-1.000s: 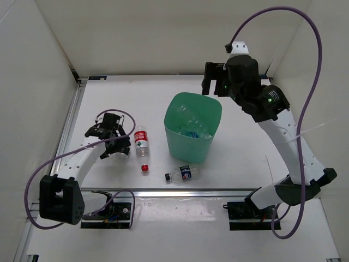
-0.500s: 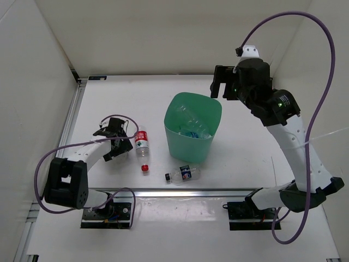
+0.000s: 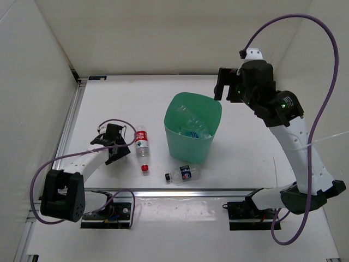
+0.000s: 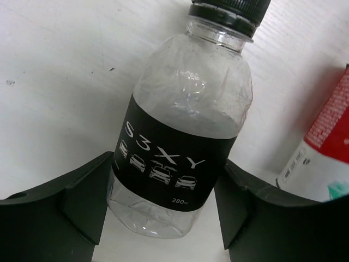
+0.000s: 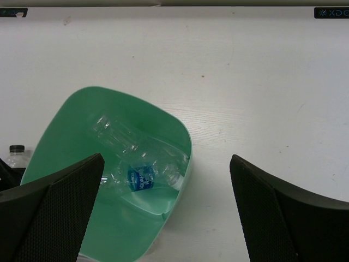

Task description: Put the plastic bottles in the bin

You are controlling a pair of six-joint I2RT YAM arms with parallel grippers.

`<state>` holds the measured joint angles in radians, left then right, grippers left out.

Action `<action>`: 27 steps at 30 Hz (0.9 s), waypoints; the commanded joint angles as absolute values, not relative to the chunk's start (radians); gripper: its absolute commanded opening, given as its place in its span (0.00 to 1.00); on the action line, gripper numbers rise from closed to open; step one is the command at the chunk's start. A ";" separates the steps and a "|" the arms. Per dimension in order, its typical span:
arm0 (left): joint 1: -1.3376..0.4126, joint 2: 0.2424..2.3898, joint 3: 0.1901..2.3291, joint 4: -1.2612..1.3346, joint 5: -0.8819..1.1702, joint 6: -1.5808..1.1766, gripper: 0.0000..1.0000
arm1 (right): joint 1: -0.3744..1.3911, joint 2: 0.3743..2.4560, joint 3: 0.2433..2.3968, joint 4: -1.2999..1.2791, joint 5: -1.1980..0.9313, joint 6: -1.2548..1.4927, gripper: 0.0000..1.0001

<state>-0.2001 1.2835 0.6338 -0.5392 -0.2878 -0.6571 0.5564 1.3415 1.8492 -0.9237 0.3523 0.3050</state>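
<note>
Left fingers [image 4: 87, 202] stand on either side of the black-label bottle [image 4: 174, 142], level with the lower half of its label and right against its walls. Whether they press it or only flank it I cannot tell. This bottle lies on its side near the left edge of the tabletop [image 3: 245, 147], with the red-label bottle [image 3: 142, 141] just beside it on the side toward the bin [image 3: 191, 148]. A dark-blue-label bottle [image 3: 184, 174] lies close to the near edge, and two more bottles [image 5: 139, 164] rest inside the bin, which stands mid-tabletop. Right fingers [image 5: 60, 207] hang spread wide above the bin's far side, holding nothing. The black-label bottle looks empty, with thin, crinkled walls, so it is probably very light and will likely buckle under a hard squeeze. Being round and smooth, it may roll or slip out of a loose pinch. The best hold seems to be across the labelled middle, where the body is widest and the film offers some friction, not the tapering shoulder or the black cap [image 4: 232, 8]. A moderate squeeze should be enough to carry it.
</note>
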 commanded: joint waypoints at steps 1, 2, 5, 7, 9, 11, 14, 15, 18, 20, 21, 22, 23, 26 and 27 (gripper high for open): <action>-0.204 1.162 0.665 -0.543 -0.269 -0.629 0.43 | 0.554 1.328 1.847 -0.916 0.331 0.299 1.00; -0.204 1.141 0.693 -0.561 -0.268 -0.629 0.41 | 0.554 1.328 1.859 -0.925 0.331 0.308 1.00; -0.239 1.083 0.851 -0.613 -0.328 -0.629 0.41 | 0.545 1.348 1.885 -0.936 0.331 0.322 1.00; -0.273 1.083 0.944 -0.614 -0.328 -0.603 0.42 | 0.545 1.348 1.894 -0.936 0.331 0.334 1.00; -0.305 1.110 1.107 -0.614 -0.328 -0.576 0.42 | 0.545 1.358 1.894 -0.945 0.331 0.347 1.00; -0.366 1.161 1.271 -0.614 -0.328 -0.549 0.39 | 0.545 1.367 1.905 -0.945 0.322 0.365 1.00; -0.471 1.233 1.427 -0.614 -0.308 -0.509 0.39 | 0.535 1.367 1.916 -0.954 0.322 0.393 1.00; -0.498 1.256 1.457 -0.614 -0.290 -0.500 0.36 | 0.523 1.367 1.916 -0.965 0.322 0.393 1.00; -0.624 1.339 1.535 -0.614 -0.232 -0.436 0.32 | 0.512 1.358 1.907 -0.965 0.322 0.405 1.00; -0.716 1.364 1.545 -0.614 -0.232 -0.413 0.32 | 0.500 1.347 1.894 -0.974 0.333 0.428 1.00; -0.745 1.385 1.557 -0.614 -0.219 -0.402 0.32 | 0.500 1.335 1.882 -0.974 0.333 0.428 1.00; -0.770 1.394 1.566 -0.614 -0.210 -0.382 0.32 | 0.489 1.321 1.869 -0.974 0.344 0.439 1.00; -0.814 1.394 1.566 -0.614 -0.195 -0.371 0.33 | 0.489 1.321 1.868 -0.974 0.344 0.439 1.00; -0.889 1.442 1.577 -0.604 -0.031 -0.299 0.37 | 0.469 1.298 1.844 -0.974 0.353 0.439 1.00; -0.912 1.453 1.586 -0.604 -0.031 -0.284 0.44 | 0.459 1.289 1.833 -0.974 0.353 0.439 1.00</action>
<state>-0.8566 1.4670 1.5402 -0.5995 -0.1482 -0.3710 0.4778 1.3354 1.8481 -0.9787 0.3336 0.4274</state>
